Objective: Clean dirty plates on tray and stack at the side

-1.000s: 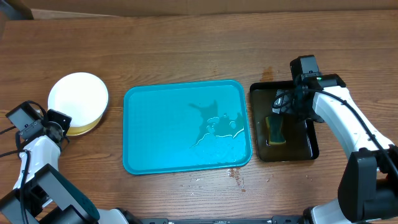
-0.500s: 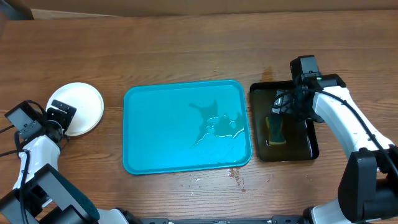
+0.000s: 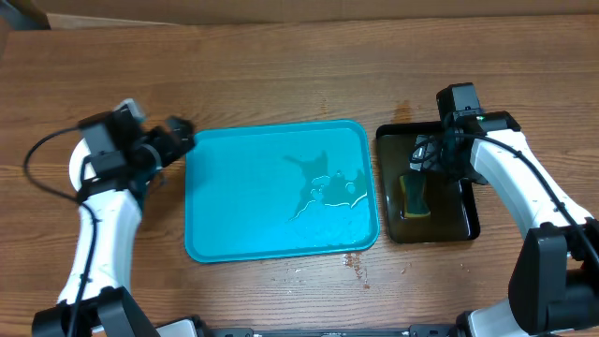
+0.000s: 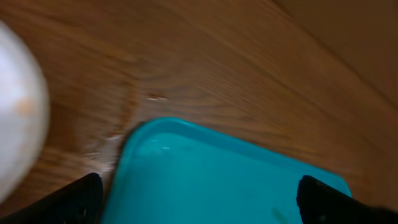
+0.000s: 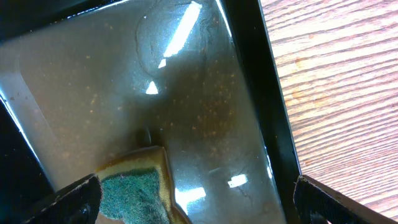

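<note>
Over the tray's [image 3: 208, 148] corner hovers the open left hand [image 3: 182, 135]; plates [image 4: 15, 134] beside.

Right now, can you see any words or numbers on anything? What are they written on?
None: no word, number, label or sign can be read in any view.
The turquoise tray, the black tray, the sponge and the white plate all look plain.
The left wrist view is blurred, but nothing like writing shows there.

The turquoise tray [image 3: 234, 211] offers open room; a sponge [image 3: 415, 197] occupies the black tray [image 3: 449, 221].
</note>
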